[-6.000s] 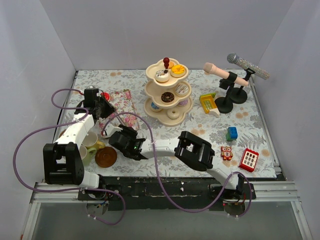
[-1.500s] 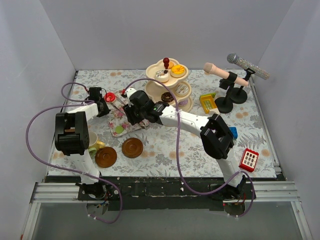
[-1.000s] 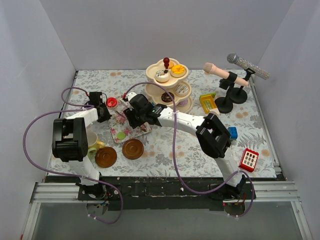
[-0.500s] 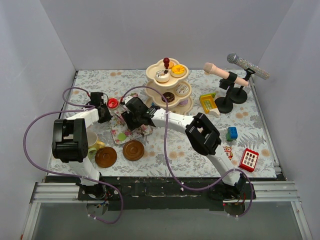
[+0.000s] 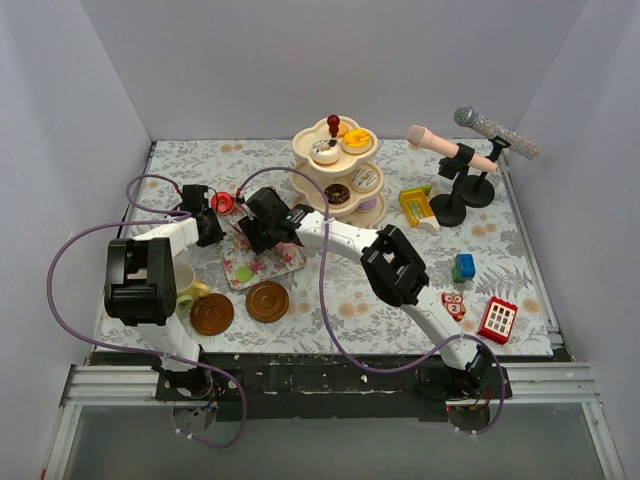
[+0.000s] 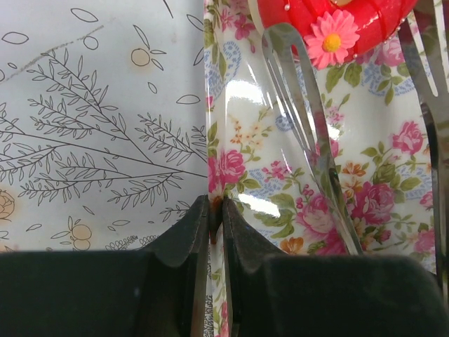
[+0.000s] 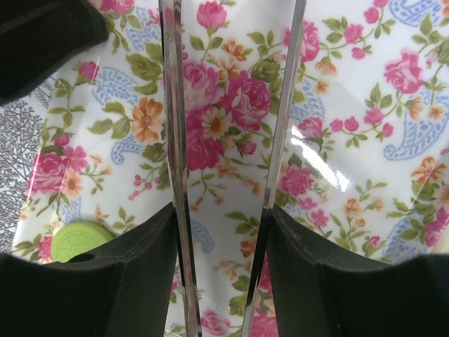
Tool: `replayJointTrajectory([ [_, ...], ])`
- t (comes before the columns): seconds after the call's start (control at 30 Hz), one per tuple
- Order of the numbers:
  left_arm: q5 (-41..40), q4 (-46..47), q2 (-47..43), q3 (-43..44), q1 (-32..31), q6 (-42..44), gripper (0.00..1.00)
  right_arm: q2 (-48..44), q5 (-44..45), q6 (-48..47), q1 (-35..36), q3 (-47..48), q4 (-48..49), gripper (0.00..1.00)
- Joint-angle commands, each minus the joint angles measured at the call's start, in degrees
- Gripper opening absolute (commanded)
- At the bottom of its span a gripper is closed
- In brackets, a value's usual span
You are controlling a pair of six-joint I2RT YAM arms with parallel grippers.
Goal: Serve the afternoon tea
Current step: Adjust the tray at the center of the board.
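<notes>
Grey walls are closing in a table [image 5: 250, 160] that is wearing a cloth printed with leaves and fruit. My left gripper [image 6: 214, 210] is pinching nearly closed on the rim of the flowered tray [image 6: 379, 196] — the thin edge is sitting right between my two fingertips. Just past them, a red donut [image 6: 330, 17] with a pink daisy is lying at the far end of the tray. The forked tips of the tongs [image 6: 302, 105] are reaching in on either side of it, though I cannot tell whether they are touching it.

My right gripper [image 7: 221, 217] is hanging over the middle of the tray, partway open, its fingers closing on the two metal arms of the tongs — the arms are standing apart. A green biscuit [image 7: 78, 240] is lying on the tray just beside that gripper.

Further out, two brown saucers [image 5: 266, 299] are lying on the cloth just on the near side of the tray, and cups [image 5: 185, 277] are sitting half hidden by my left arm. The cream stand [image 5: 297, 212] is standing behind the tray to the right, carrying small cakes [image 5: 356, 140] on its tiers. Microphones [image 5: 460, 150] and blocks [image 5: 463, 266] are sitting well off to the right.
</notes>
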Motion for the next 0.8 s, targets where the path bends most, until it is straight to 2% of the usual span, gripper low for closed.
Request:
replayJointTrajectory([
  [0.0,1.4,-2.9,-2.3,-0.9,-1.3,1.5,0.0,1.2,-1.1,-0.8,-0.7,3.4,-0.7,0.55],
  [0.07,0.6,-3.1,-2.4,-0.7,-1.3,1.2,0.0,0.9,-0.9,-0.8,-0.7,3.1,-0.7,0.52],
  [0.33,-3.9,-3.6,-3.1,0.5,-1.2,-1.4,0.0,-5.3,0.1,-0.1,-0.7,-4.1,2.8,0.31],
  [0.6,-4.4,-4.0,-2.7,2.2,0.1,-3.7,0.0,-14.6,2.4,0.4,-0.7,-12.2,5.5,0.23],
  [0.77,-2.3,-3.6,-2.0,3.4,4.1,-3.9,0.0,-19.9,2.2,0.2,-0.5,-16.5,5.4,0.21],
])
